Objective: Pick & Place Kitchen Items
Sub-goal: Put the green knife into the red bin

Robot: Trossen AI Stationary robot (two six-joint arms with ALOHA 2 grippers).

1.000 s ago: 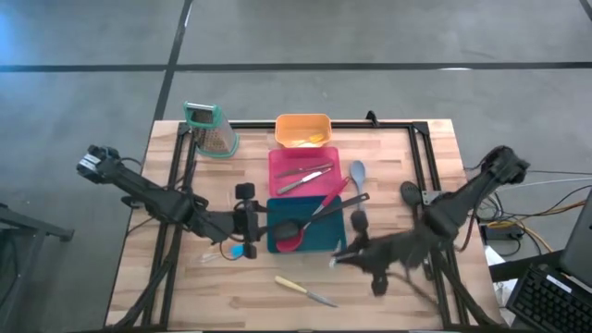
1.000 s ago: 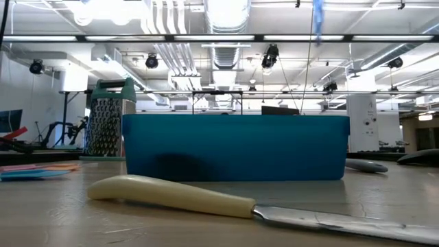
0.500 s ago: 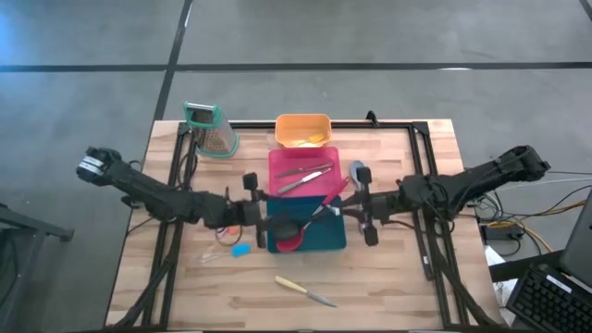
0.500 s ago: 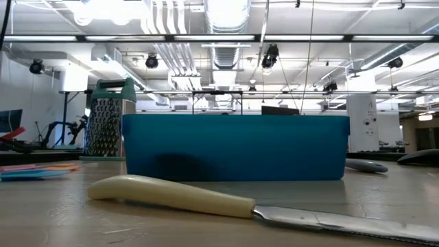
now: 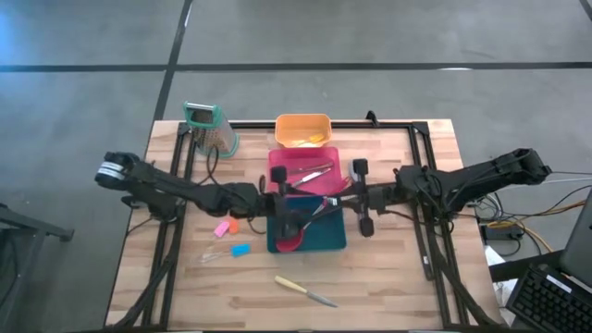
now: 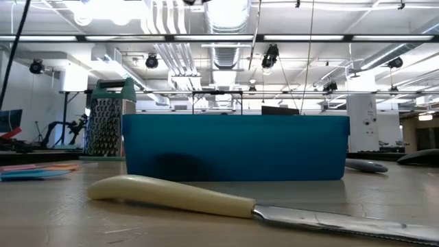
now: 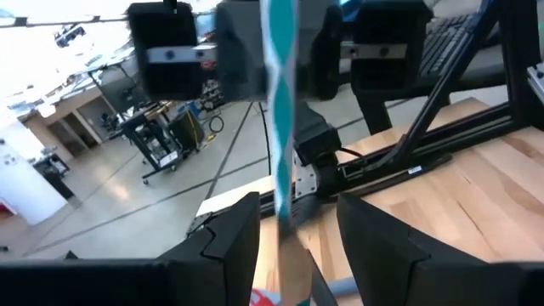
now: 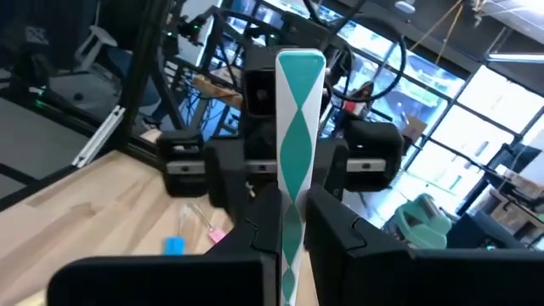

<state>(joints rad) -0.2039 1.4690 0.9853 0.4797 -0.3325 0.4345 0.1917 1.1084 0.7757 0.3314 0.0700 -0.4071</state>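
My right gripper is shut on a slim teal-and-white patterned stick, held level over the teal tray. My left gripper faces it from the table's left, open. Its fingers stand on either side of the stick with a gap showing. A red spoon and a black spoon lie in the teal tray. Metal cutlery lies in the pink tray. A cream-handled knife lies flat near the table's near edge. My right gripper pinches the stick between its two fingers, at the end nearest me. The fingers come level from the table's right and lie along the stick. The stick juts out ahead toward the left gripper, its free end lifted clear above the teal tray.
An orange tray stands behind the pink tray. A green-topped metal grater stands at the far left. A pink piece and a blue piece lie on the table left of the teal tray.
My right gripper has gone straight toward the far edge, turning level beside the teal tray. My left gripper has gone toward the table's right, over the tray, up to the right gripper.
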